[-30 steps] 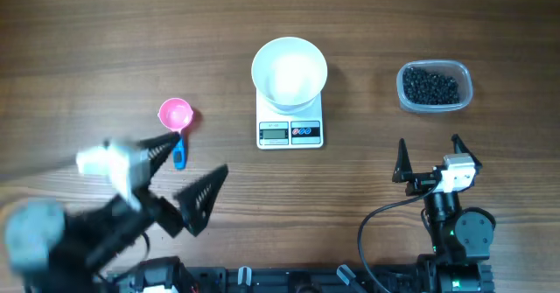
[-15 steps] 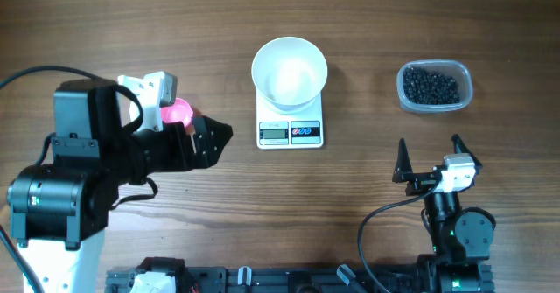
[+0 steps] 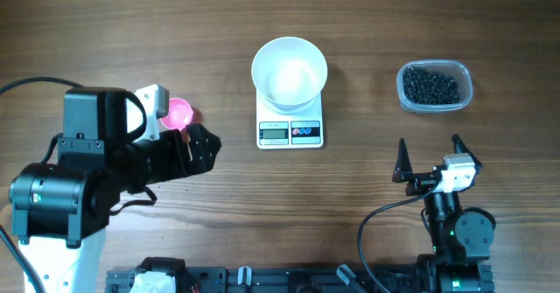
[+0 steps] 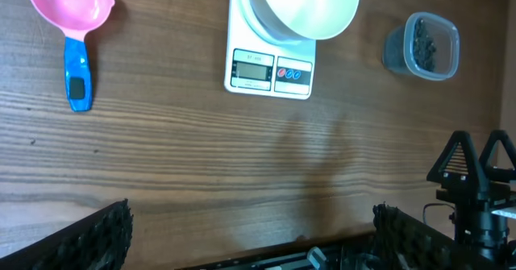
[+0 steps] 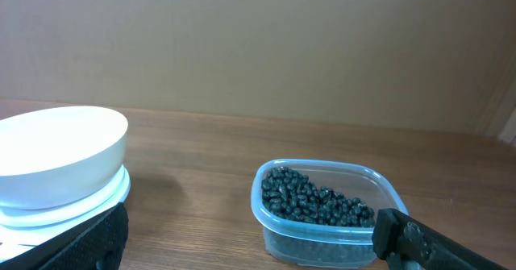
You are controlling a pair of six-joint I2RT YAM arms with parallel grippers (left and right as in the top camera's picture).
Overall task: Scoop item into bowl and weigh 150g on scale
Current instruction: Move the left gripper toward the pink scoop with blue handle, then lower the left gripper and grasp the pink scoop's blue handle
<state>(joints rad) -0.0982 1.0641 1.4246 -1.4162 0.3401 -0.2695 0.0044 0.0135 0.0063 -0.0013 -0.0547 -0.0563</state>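
Overhead looks straight down; both wrist views share the bowl (image 3: 290, 70).

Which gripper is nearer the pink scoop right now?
Left. The left gripper is close beside the pink scoop; the right gripper sits far across, near the bead tub.

This looks like a robotics lab bench more than a real kitchen. A wood-grain table (image 3: 367, 31) carries two robot arms, the left arm (image 3: 79, 179) at 8 o'clock and the right arm (image 3: 455, 223) at 5 o'clock. A black mounting rail (image 3: 297, 280) runs along the 6 o'clock edge, and a black cable (image 3: 376, 219) loops beside the right arm. The right wrist view shows a plain beige wall (image 5: 258, 44) behind. The kitchen things sit spaced out like props: a scale (image 3: 290, 131) with a white bowl (image 3: 289, 70) at 12 o'clock, a clear tub (image 3: 466, 87) at 2 o'clock and a pink scoop (image 3: 175, 114) at 9 o'clock.
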